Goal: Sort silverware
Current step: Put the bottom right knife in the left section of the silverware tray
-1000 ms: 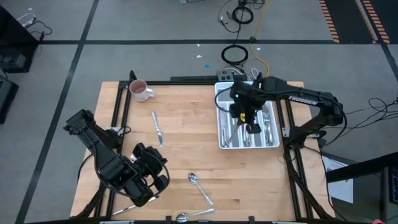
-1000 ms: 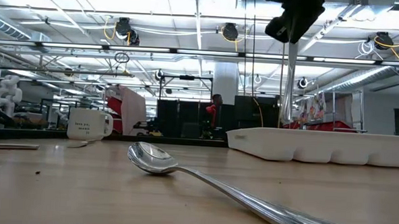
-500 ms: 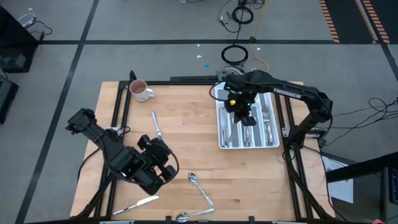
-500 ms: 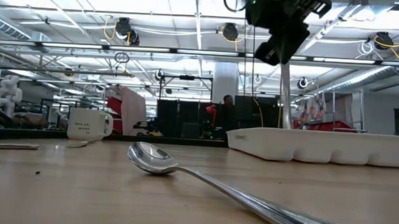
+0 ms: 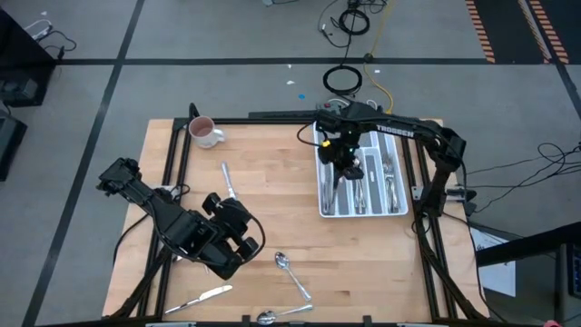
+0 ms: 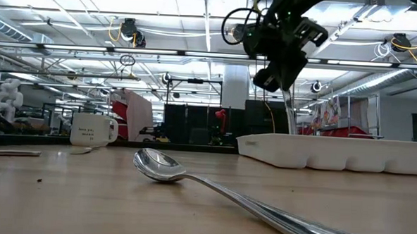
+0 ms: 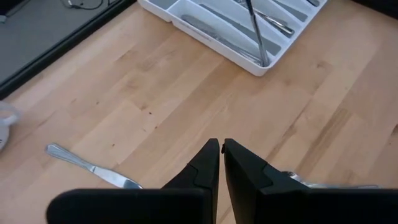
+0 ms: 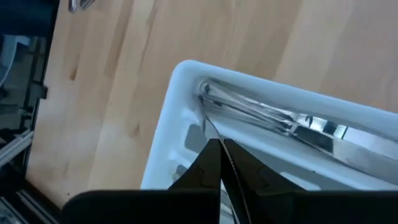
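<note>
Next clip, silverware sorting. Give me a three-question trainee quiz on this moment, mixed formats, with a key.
1. True or false: the right gripper is shut on a piece of silverware hanging down into the tray.
2. Which arm is over the bare wood, away from the tray? A) left B) right
3. Fill in: the mug stands at the table's far ____ corner in the high view.

Key: 1 true. 2 A, the left gripper, shut on nothing. 3 left.
</note>
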`<state>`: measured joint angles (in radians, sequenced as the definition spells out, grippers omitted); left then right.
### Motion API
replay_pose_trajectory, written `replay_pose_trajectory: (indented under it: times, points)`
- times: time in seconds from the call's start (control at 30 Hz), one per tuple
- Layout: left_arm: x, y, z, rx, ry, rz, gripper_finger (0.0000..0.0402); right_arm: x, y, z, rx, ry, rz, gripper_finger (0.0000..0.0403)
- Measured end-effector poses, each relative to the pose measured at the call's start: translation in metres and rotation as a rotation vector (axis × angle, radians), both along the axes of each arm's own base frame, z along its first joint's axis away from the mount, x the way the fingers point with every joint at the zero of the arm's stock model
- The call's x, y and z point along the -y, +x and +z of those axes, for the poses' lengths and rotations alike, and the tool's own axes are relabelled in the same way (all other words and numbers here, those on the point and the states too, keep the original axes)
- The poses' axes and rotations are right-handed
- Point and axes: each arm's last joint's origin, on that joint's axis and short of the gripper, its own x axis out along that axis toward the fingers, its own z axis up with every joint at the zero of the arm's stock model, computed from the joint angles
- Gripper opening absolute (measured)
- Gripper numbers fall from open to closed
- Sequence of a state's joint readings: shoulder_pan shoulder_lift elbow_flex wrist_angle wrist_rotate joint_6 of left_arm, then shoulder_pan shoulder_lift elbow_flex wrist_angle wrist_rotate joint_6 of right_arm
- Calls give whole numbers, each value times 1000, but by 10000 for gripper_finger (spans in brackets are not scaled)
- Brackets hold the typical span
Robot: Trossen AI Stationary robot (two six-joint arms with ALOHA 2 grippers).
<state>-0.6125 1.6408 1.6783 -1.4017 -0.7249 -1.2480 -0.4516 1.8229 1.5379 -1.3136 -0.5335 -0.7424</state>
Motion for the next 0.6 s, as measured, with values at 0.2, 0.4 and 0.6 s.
replay_pose_trajectory:
  times: [0.2, 0.4, 0.6]
  points:
    - [0, 0, 0, -2, 1, 1, 32, 16, -1, -4, 39, -12, -45, 1]
    - [0, 0, 0, -1, 1, 1, 32, 26, -3, -6, 56, -26, -72, 10]
    - [-1, 1, 0, 3, 9, 7, 32, 31, -2, -7, 34, -138, -77, 63]
